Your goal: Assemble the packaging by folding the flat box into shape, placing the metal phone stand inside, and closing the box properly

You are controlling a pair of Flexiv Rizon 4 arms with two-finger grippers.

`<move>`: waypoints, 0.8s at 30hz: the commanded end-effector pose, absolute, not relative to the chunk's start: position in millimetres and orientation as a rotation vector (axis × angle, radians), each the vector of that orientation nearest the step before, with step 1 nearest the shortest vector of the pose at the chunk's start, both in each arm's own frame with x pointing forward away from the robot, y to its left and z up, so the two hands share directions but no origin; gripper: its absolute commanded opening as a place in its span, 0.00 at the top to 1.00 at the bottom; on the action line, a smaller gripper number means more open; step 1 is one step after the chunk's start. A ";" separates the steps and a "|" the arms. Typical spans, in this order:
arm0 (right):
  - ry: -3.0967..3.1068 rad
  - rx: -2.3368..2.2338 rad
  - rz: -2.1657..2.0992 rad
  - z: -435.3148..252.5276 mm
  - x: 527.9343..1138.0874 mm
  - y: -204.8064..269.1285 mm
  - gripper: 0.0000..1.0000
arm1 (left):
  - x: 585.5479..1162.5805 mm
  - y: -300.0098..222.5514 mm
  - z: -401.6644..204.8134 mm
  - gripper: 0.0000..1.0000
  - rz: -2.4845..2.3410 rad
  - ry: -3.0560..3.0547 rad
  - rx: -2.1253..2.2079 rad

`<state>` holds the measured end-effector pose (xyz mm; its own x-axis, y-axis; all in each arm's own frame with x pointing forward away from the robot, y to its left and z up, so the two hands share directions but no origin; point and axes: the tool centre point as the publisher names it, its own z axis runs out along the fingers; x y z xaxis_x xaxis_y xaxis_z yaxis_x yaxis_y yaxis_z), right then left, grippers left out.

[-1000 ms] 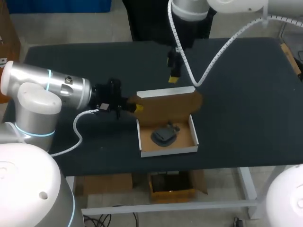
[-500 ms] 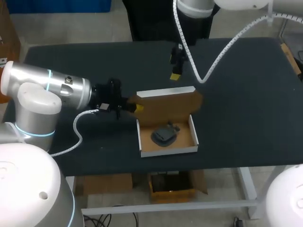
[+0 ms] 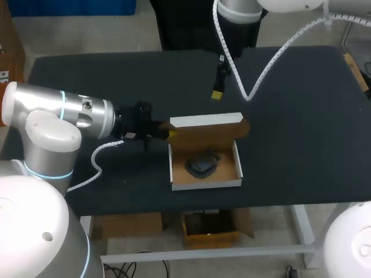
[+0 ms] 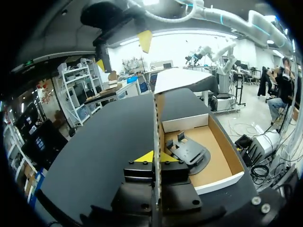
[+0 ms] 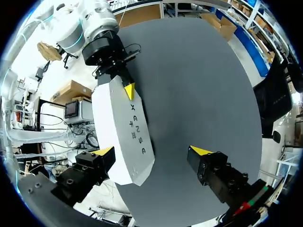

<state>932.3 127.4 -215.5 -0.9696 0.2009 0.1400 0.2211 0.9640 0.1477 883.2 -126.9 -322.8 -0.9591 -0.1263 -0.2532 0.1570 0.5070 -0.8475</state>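
Note:
The open cardboard box (image 3: 177, 174) lies near the table's front edge, with the dark metal phone stand (image 3: 201, 165) inside its tray. The lid (image 3: 206, 120) stands half raised over the back of the tray, white outside uppermost. My left gripper (image 3: 168, 134) is shut on the lid's left side flap; in the left wrist view the flap (image 4: 155, 118) runs edge-on between the yellow tips (image 4: 144, 157), the stand (image 4: 189, 152) lying beside it. My right gripper (image 3: 217, 92) hangs open above and behind the lid; its wrist view looks down on the white lid (image 5: 125, 127).
The dark table (image 3: 301, 116) spreads bare to the right and behind the box. My left arm (image 3: 64, 116) lies low across the table's left side. The right arm's white cable (image 3: 272, 63) hangs over the back right.
The left gripper has swung the lid further over the tray, so more of its white outside shows. The right gripper has shifted only slightly sideways.

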 end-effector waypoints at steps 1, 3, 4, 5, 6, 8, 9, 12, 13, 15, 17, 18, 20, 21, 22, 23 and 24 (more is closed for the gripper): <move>-2.974 -0.405 -0.245 -218.8 928.4 126.9 0.00 | 867.2 -125.9 -329.6 1.00 -1.389 2.374 0.014; -2.960 -0.439 -0.279 -219.9 924.6 124.8 0.00 | 863.1 -125.1 -333.1 1.00 -1.386 2.351 0.040; -2.952 -0.487 -0.278 -220.0 923.1 123.5 0.00 | 862.1 -124.6 -334.6 1.00 -1.368 2.335 0.040; -2.952 -0.509 -0.274 -220.5 921.7 122.3 0.00 | 860.6 -124.4 -336.6 1.00 -1.366 2.329 0.059; -2.936 -0.535 -0.295 -220.7 919.1 121.5 0.00 | 859.3 -123.8 -337.6 1.00 -1.370 2.318 0.061; -2.919 -0.627 -0.285 -220.9 915.5 119.0 0.00 | 856.5 -122.7 -340.4 1.00 -1.355 2.289 0.100; -2.913 -0.656 -0.278 -221.3 913.8 118.3 0.00 | 855.7 -122.3 -340.8 1.00 -1.356 2.282 0.105; -2.859 -0.830 -0.259 -224.5 905.9 112.3 0.00 | 852.8 -121.0 -343.8 1.00 -1.340 2.236 0.143; -2.829 -0.874 -0.279 -225.7 902.8 110.9 0.00 | 852.6 -121.1 -345.0 1.00 -1.326 2.224 0.156; -2.792 -0.948 -0.306 -228.8 895.7 108.7 0.00 | 851.7 -121.4 -346.8 1.00 -1.327 2.205 0.172; -2.750 -1.017 -0.324 -232.8 888.2 106.6 0.00 | 850.1 -121.8 -349.0 1.00 -1.322 2.189 0.189; -2.733 -1.049 -0.348 -235.1 884.0 106.1 0.00 | 849.3 -121.7 -349.3 1.00 -1.316 2.176 0.198; -2.711 -1.080 -0.357 -239.6 875.9 106.2 0.00 | 848.4 -121.7 -350.2 1.00 -1.309 2.160 0.205; -2.696 -1.102 -0.369 -242.2 871.7 106.6 0.00 | 847.6 -121.6 -350.4 1.00 -1.295 2.144 0.215; -2.685 -1.128 -0.367 -244.4 867.8 106.7 0.00 | 847.0 -121.6 -350.7 1.00 -1.298 2.144 0.215; -2.675 -1.146 -0.346 -246.8 864.0 107.4 0.00 | 846.2 -121.5 -350.4 1.00 -1.298 2.136 0.223; -2.661 -1.155 -0.374 -249.1 859.6 107.8 0.00 | 845.6 -121.4 -350.2 1.00 -1.292 2.128 0.230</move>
<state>871.5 109.0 -243.0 -0.6727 0.6770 0.2986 0.7232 0.6870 0.0714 850.6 -123.1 -343.9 -0.8204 -0.1031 -0.5625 0.4427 0.5080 -0.7388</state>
